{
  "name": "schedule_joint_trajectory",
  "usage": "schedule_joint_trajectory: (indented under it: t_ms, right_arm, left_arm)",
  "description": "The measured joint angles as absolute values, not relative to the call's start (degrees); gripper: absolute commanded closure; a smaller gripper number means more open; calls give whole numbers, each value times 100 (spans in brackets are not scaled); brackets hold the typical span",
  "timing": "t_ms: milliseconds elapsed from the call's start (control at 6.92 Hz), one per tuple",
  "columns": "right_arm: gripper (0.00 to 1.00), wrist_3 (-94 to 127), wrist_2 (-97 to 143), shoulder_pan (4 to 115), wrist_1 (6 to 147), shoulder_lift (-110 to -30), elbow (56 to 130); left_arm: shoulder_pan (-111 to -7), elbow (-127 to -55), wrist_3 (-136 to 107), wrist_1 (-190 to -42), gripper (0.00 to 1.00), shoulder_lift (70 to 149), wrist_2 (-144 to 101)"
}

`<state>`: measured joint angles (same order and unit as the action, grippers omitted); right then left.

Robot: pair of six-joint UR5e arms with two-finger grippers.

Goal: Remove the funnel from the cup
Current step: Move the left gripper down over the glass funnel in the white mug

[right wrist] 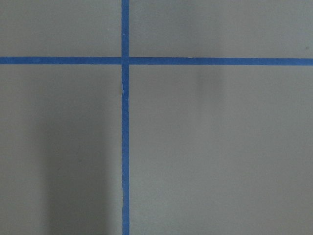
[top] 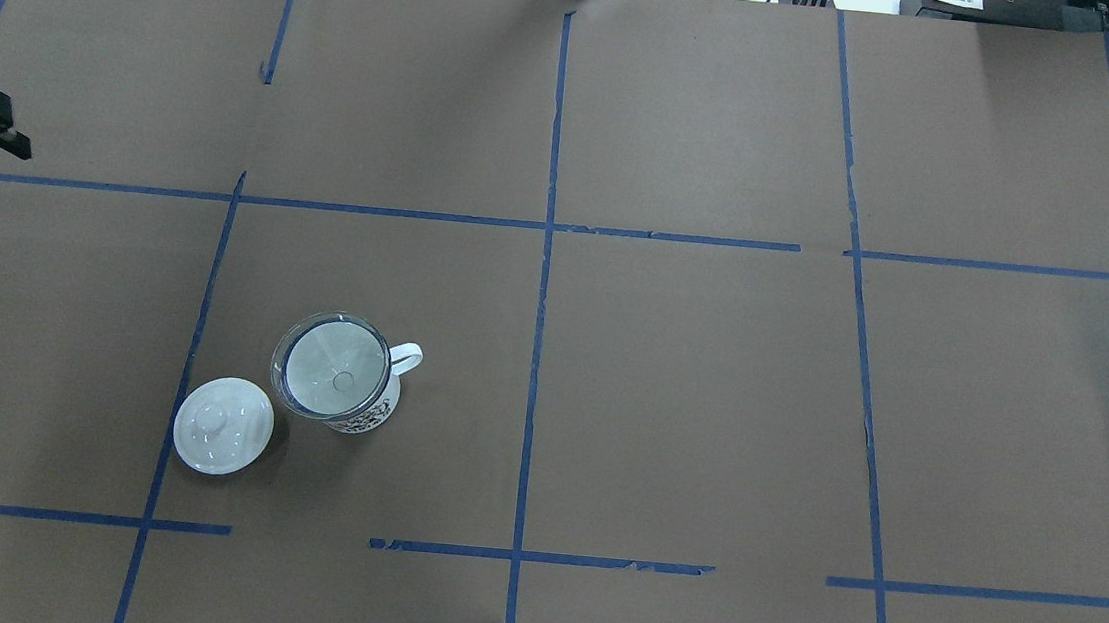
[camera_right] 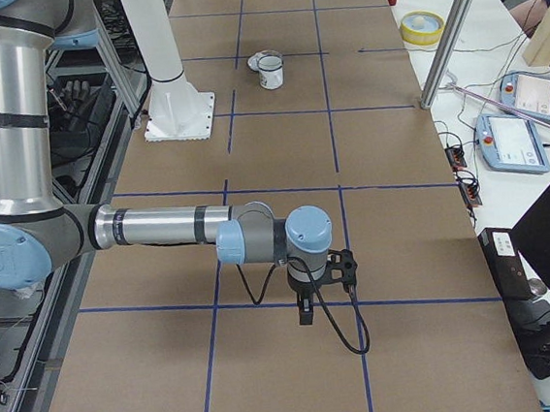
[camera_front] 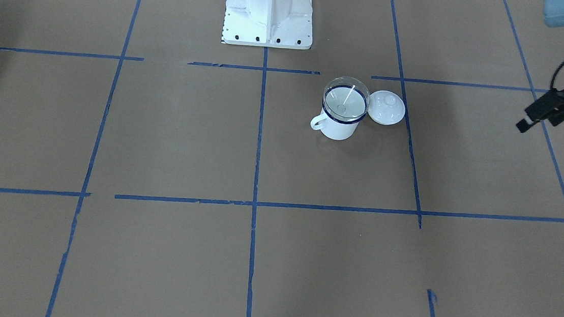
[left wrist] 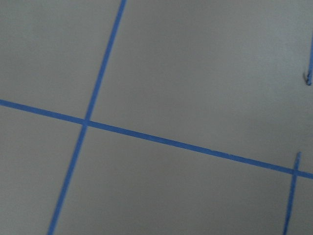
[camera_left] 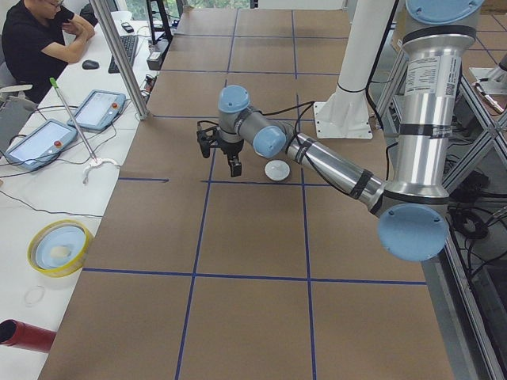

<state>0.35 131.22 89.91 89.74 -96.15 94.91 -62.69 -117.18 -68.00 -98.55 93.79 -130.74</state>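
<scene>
Funnel (camera_front: 346,100) rests in the cup (camera_front: 338,127), left claw (camera_front: 533,119) and right claw (camera_right: 309,305) both far off, both fully open.

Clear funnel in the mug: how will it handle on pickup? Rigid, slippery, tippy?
Probably light and rigid: the funnel looks like thin clear plastic. Its smooth cone may be slippery, so the rim seems the safer grip. It merely rests in the cup, so it should lift free, though a sideways nudge might tip it.
</scene>
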Motion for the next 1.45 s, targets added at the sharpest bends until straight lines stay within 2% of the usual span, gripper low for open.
schedule_joint_trajectory:
  t_ms: [578,867,1012,1156,1301,1445]
  right_arm:
    - [0,35,13122,8991,8974,-9615,9491]
    - [0,35,13122,8991,8974,-9615,9490]
    - [0,35,13122,8991,8974,-9615,9490]
    - [0,35,13122,8991,8974,-9615,9492]
    - [0,35,13122,8991,8974,-9615,9492]
    - [0,35,13122,8991,8974,-9615,9492]
  left_arm:
    - [-3948,-11709,-9489,-8308,0,11297,-11749]
    - [-3476,-11283,-9936,-7870,3,12003,-11519]
    - [-3354,-11023,-10069,-7815,7,12211,-11493]
    - [-3239,-10845,-10136,-7803,15,12322,-11449]
    - [-3160,-10768,-10164,-7805,28,12374,-11376]
    - [-3127,-10743,-10171,-7810,35,12413,-11331]
